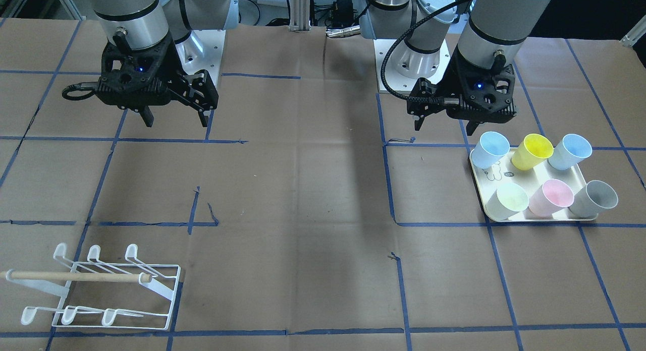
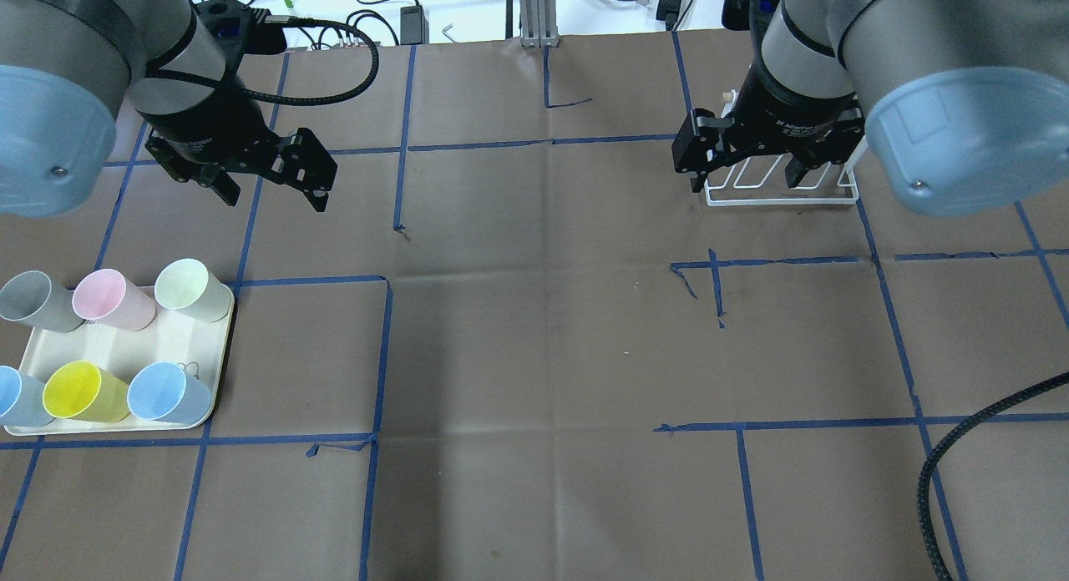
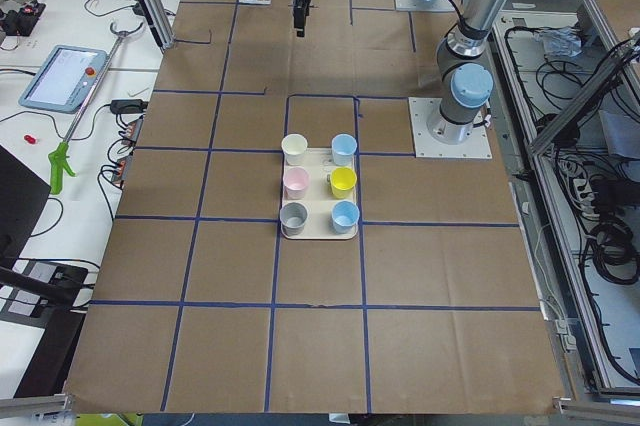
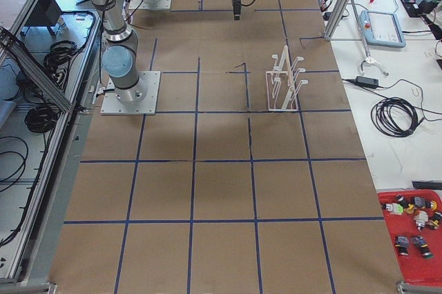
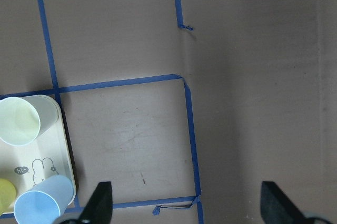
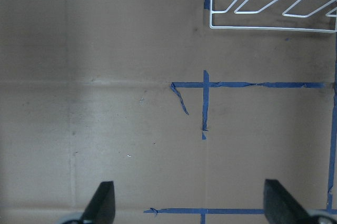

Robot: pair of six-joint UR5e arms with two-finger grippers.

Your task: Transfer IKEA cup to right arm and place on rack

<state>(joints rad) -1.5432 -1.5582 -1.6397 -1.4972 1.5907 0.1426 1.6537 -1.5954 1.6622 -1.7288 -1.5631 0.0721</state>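
Observation:
Several coloured IKEA cups stand on a cream tray point(image 1: 504, 175): light blue point(image 1: 490, 149), yellow point(image 1: 531, 151), blue point(image 1: 569, 151), pale green point(image 1: 509, 199), pink point(image 1: 550, 196) and grey point(image 1: 594, 198). My left gripper point(image 1: 446, 125) hangs open and empty above the table, just behind the tray; overhead it point(image 2: 273, 199) is beyond the pale green cup point(image 2: 190, 289). My right gripper point(image 1: 176, 120) is open and empty, high over its own side. The white wire rack point(image 1: 116, 290) with its wooden dowel lies at the far side; overhead the rack point(image 2: 781, 195) is partly hidden by the right gripper point(image 2: 746, 183).
Brown paper with a blue tape grid point(image 1: 303, 189) covers the table. The left wrist view shows the tray's corner point(image 5: 60, 145) with the pale green cup point(image 5: 18, 121) and a blue cup point(image 5: 39, 208). The right wrist view shows the rack's edge point(image 6: 268, 24).

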